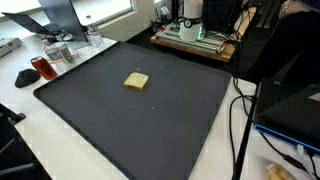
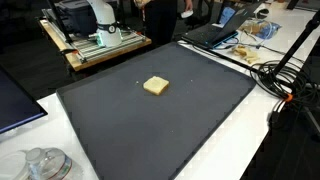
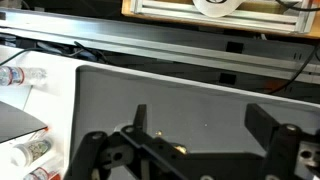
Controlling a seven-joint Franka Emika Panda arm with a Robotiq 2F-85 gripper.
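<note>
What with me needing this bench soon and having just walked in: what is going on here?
Nothing is being handled right now. A tan bread-like piece lies alone near the middle of a dark mat on the white table, and nothing touches it. The wrist view shows the gripper above the mat with its jaws wide apart and nothing between them. Neither exterior view shows the gripper, so I cannot tell how far it is from the piece.
</note>
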